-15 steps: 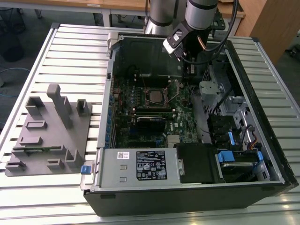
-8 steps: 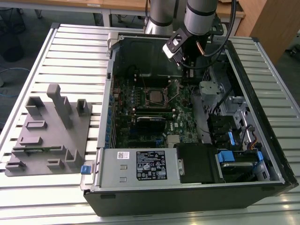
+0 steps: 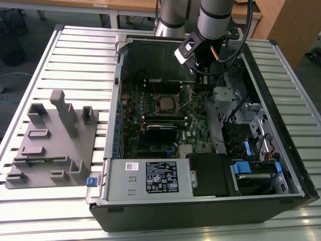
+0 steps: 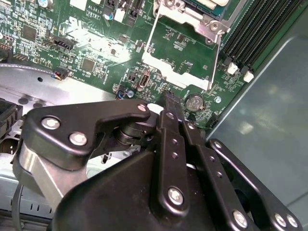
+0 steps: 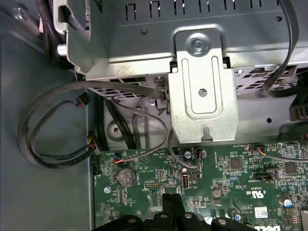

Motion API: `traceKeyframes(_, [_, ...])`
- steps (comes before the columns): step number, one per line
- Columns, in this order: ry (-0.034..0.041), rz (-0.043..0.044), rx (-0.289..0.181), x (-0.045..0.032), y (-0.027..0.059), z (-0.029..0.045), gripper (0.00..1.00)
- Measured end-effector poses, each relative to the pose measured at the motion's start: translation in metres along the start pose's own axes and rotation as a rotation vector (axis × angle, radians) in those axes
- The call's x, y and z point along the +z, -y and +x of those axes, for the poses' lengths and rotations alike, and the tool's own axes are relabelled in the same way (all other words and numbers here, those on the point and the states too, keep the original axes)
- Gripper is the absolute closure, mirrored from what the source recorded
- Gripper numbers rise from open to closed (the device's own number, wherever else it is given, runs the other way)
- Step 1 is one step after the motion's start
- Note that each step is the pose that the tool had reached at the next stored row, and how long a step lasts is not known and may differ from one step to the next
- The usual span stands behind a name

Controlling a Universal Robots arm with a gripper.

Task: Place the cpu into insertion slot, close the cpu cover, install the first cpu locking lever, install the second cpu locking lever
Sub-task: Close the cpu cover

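Note:
In the exterior view the cpu (image 3: 167,104), a small grey square, lies in the insertion slot (image 3: 158,111) at the middle of the green board. The silver cpu cover (image 4: 186,15) lies around it in the second wrist view, with thin wire levers (image 4: 150,37) running beside the socket. My gripper (image 3: 200,74) hangs above the board's far edge, behind the socket and toward the exterior view's right. Its slim black fingers are shut together with nothing between them in both wrist views (image 4: 171,102) (image 5: 172,198).
The open computer case (image 3: 108,150) lies on a slatted table. A silver bracket (image 5: 202,91), loose cables (image 5: 53,120) and a coin battery (image 5: 126,176) lie close to the fingertips. Black memory slots (image 4: 255,29) flank the socket. A grey fixture tray (image 3: 50,140) stands at the exterior view's left.

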State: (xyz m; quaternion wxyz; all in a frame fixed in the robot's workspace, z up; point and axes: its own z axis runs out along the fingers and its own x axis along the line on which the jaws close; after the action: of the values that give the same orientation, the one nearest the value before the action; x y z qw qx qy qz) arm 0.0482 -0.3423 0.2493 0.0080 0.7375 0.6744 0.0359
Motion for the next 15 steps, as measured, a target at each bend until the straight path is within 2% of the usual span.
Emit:
traceKeyframes(3, [0.0001, 0.0006, 0.000, 0.0001, -0.0001, 0.0000, 0.89])
traceKeyframes(5, [0.0007, 0.0095, 0.000, 0.0003, -0.0002, 0.0000, 0.89])
traceKeyframes(12, [0.0016, 0.0100, 0.000, 0.0010, -0.0005, 0.0001, 0.89])
traceKeyframes(15, [0.0073, 0.0103, 0.000, 0.0045, -0.0009, 0.0000, 0.89])
